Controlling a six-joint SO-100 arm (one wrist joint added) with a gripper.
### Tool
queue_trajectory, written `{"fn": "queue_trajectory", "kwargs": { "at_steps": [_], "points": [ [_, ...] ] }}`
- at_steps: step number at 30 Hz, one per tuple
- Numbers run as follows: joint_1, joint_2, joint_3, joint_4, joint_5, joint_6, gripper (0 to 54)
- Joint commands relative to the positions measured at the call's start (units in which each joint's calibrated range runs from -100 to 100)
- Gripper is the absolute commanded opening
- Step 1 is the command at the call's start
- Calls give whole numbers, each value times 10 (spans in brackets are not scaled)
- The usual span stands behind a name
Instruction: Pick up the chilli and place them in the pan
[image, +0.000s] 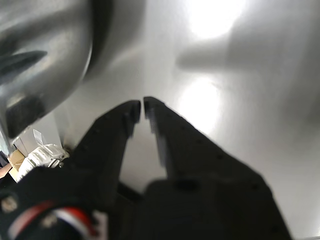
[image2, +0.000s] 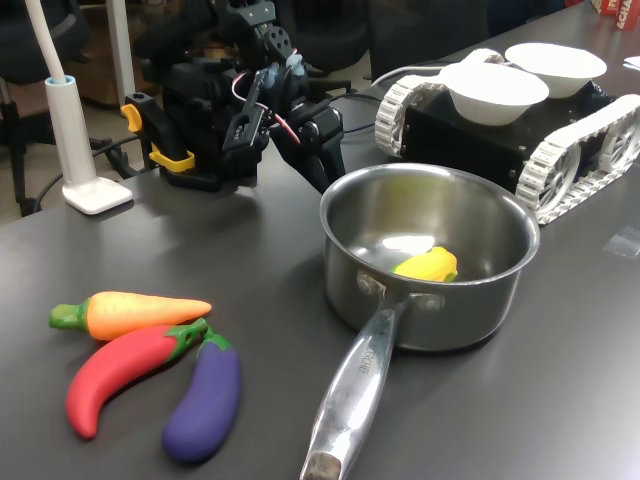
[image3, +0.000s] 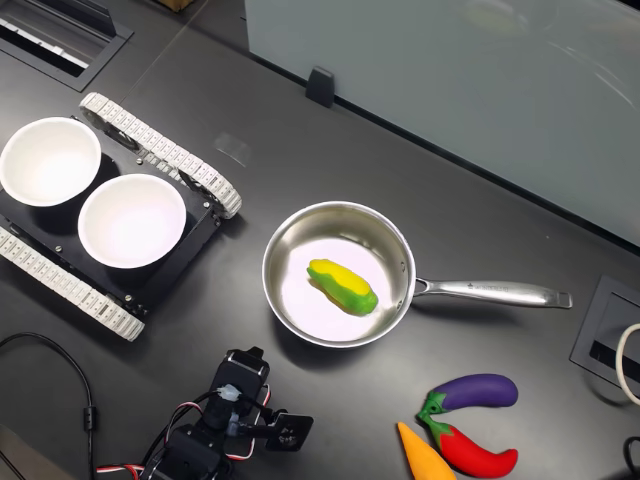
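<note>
The chilli (image2: 118, 372), glossy red with a green stem cap, lies on the dark table (image2: 560, 380) between an orange carrot and a purple eggplant; in the second exterior view the chilli (image3: 478, 457) is at the lower right. The steel pan (image2: 455, 318) stands mid-table with its long handle (image3: 490, 292) pointing to the second exterior view's right. A yellow-green toy (image3: 343, 285) lies inside the pan (image3: 296, 318). My gripper (image2: 326, 178) hangs behind the pan's far rim, shut and empty, far from the chilli. The wrist view shows the gripper (image: 142, 108) tip to tip beside the pan's wall (image: 45, 55).
The carrot (image2: 140, 311) and eggplant (image2: 205, 400) touch or nearly touch the chilli. A tracked black vehicle (image2: 470, 130) carrying two white bowls (image2: 494, 88) sits behind the pan. A white lamp base (image2: 96, 194) stands at the first exterior view's left. Recessed boxes (image3: 610, 338) sit in the tabletop.
</note>
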Motion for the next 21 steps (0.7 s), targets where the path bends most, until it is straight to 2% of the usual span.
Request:
{"fn": "queue_trajectory", "kwargs": {
  "at_steps": [1,18,21],
  "points": [
    [12,-6,-11,-29,-6,-1,0],
    [24,-6,-11,-29,-12,-1,0],
    [8,-6,-11,-28,-1,-2,0]
  ]
}}
